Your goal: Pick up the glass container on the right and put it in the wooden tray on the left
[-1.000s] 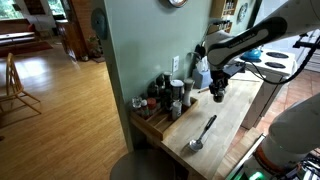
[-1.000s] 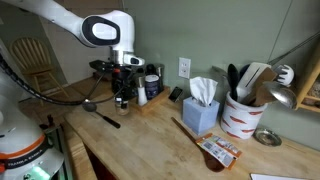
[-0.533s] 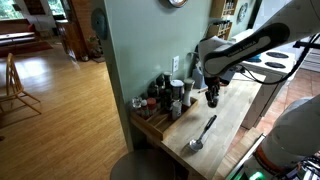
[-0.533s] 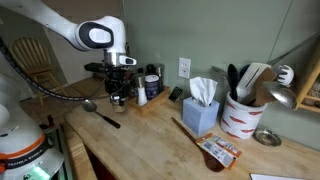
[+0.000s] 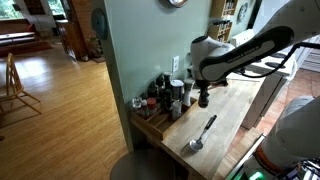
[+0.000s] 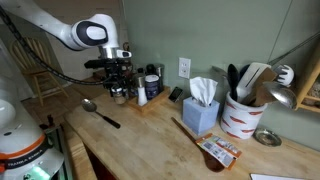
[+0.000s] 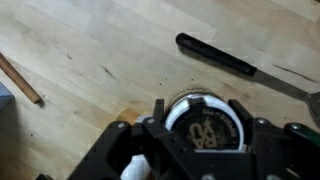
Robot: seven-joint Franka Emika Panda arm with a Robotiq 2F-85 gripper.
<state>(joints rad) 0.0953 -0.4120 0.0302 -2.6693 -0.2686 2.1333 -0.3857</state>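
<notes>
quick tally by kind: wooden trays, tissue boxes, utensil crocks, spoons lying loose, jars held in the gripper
wooden tray: 1
tissue box: 1
utensil crock: 1
metal spoon lying loose: 1
glass container held in the gripper: 1
total: 5

Carrying glass container [image 5: 203, 102] leftward in gripper [image 5: 203, 98], bit by bit across the last second. Closing on the jars [image 5: 165, 95] standing in wooden tray [image 5: 157, 124] in an exterior view, shrinking the gap there. Dropping slightly lower in that frame, drawing nearer the spoon [image 5: 203, 133]. Swinging the white forearm [image 5: 240, 50] left with it. Shifting slightly up the frame in the other exterior view, gripper [image 6: 116, 93] hardly moving sideways there.
</notes>
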